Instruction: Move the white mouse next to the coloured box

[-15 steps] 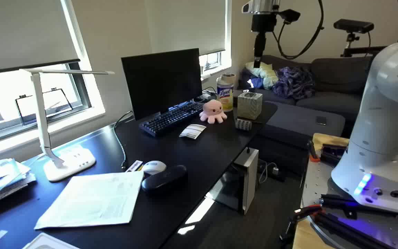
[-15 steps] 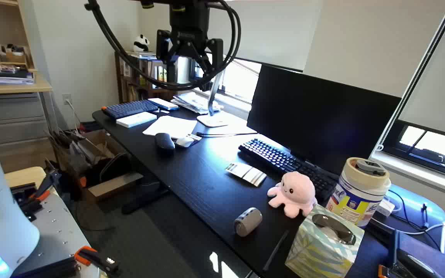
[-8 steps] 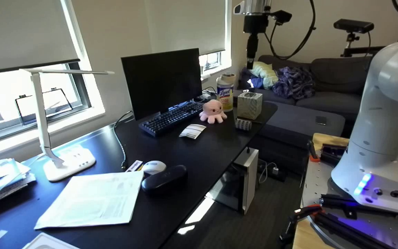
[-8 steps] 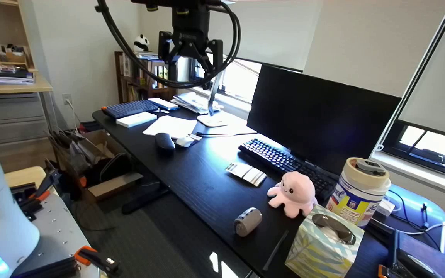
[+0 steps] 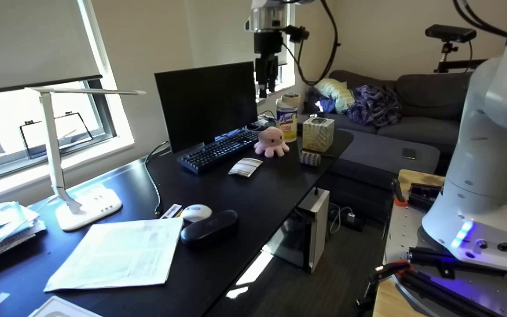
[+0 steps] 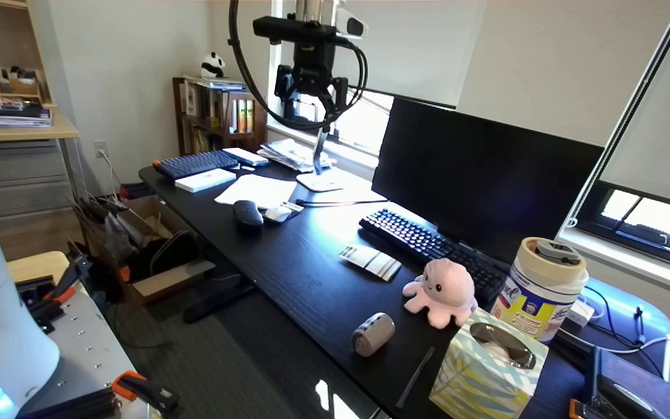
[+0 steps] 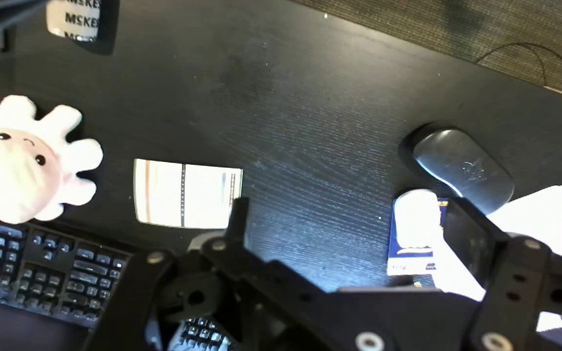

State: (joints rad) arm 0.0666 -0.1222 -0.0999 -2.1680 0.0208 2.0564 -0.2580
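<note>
The white mouse (image 5: 196, 212) lies on the black desk, partly over a printed card and beside a white paper sheet. It also shows in an exterior view (image 6: 278, 214) and in the wrist view (image 7: 415, 217). The coloured box (image 5: 318, 134) is a tissue box with leaf-patterned sides at the desk's far end, large in an exterior view (image 6: 489, 366); it is out of the wrist view. My gripper (image 5: 266, 90) is open and empty, high above the desk in both exterior views (image 6: 310, 119). In the wrist view its fingers (image 7: 349, 207) are wide apart, the mouse appearing nearer the right finger.
A larger black rounded object (image 5: 209, 226) lies right beside the mouse. A pink octopus plush (image 6: 442, 293), a grey cylinder (image 6: 373, 334) and a wipes tub (image 6: 535, 297) stand near the box. The monitor (image 5: 209, 103), keyboard (image 5: 218, 152) and lamp (image 5: 53, 145) line the window side.
My gripper has moved over the desk toward the monitor side, leftward in an exterior view, and has turned somewhat. It stays open. The mouse and the box have not moved.
</note>
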